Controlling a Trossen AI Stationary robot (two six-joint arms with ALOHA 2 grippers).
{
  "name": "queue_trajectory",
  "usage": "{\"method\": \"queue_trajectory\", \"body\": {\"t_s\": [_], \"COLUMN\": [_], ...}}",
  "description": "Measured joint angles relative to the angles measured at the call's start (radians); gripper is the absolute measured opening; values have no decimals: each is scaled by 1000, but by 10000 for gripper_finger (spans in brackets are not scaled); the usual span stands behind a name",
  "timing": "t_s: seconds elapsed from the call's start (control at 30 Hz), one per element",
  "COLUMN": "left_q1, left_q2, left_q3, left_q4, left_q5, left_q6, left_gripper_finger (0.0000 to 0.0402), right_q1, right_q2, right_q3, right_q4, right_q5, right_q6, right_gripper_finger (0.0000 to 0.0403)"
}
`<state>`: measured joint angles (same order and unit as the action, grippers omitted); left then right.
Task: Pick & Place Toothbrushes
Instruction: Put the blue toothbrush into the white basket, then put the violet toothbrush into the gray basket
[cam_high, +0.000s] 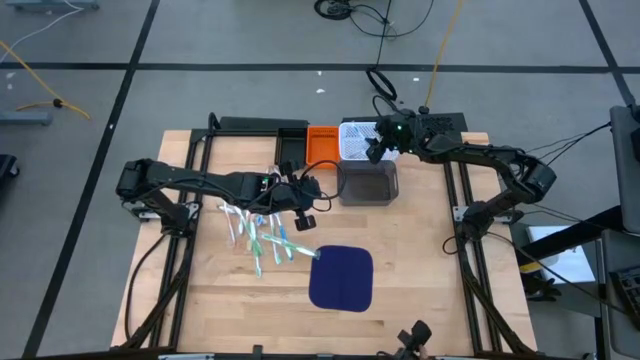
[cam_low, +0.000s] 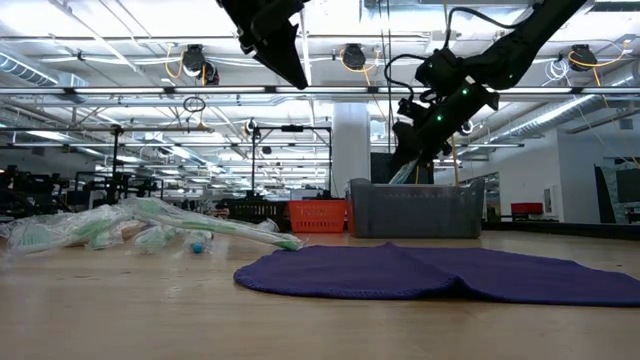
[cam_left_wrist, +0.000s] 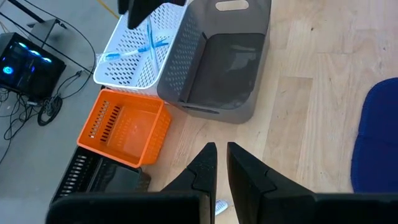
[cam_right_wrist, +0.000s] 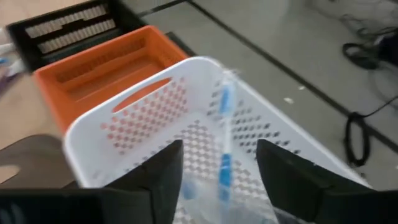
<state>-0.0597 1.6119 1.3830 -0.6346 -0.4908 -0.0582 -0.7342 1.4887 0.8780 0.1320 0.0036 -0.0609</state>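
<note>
White plastic mesh fills our sight under the right gripper (cam_right_wrist: 219, 165): we hold its fingers spread above the white basket (cam_high: 355, 141), a blue toothbrush (cam_right_wrist: 224, 143) loose between them. Our left gripper (cam_left_wrist: 221, 163) hovers nearly clenched, grasping nothing, above the toothbrushes (cam_high: 258, 232) on the table (cam_high: 430, 260).

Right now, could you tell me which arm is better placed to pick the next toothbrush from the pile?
Left. The left gripper hovers beside the toothbrush pile, jaws nearly together and empty. The right gripper is across the table over the white basket.
</note>
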Motion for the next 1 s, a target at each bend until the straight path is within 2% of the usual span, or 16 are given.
{"method": "queue_trajectory", "body": {"t_s": [0.23, 0.47, 0.67, 0.77, 0.87, 1.0], "left_q1": [0, 0, 0, 1, 15, 49], "left_q2": [0, 0, 0, 3, 6, 6], "left_q3": [0, 0, 0, -2, -33, -106], "left_q4": [-5, -53, -160, -214, -202, -197], "left_q5": [1, 13, 49, 46, 47, 68], "left_q6": [-4, -16, -63, 3, 76, 117], "left_gripper_finger": [37, 37, 37, 37, 37, 46], "right_q1": [-24, -44, 9, 48, 90, 146], "right_q2": [-3, -48, -102, -118, -128, -132], "right_q3": [0, -1, -1, -1, -1, -1], "right_q4": [43, 34, -14, -16, -22, -44], "right_q5": [25, 20, -109, -158, -187, -190], "right_q6": [11, 40, 42, 37, 33, 31], "right_gripper_finger": [240, 256, 257, 254, 255, 254]}}
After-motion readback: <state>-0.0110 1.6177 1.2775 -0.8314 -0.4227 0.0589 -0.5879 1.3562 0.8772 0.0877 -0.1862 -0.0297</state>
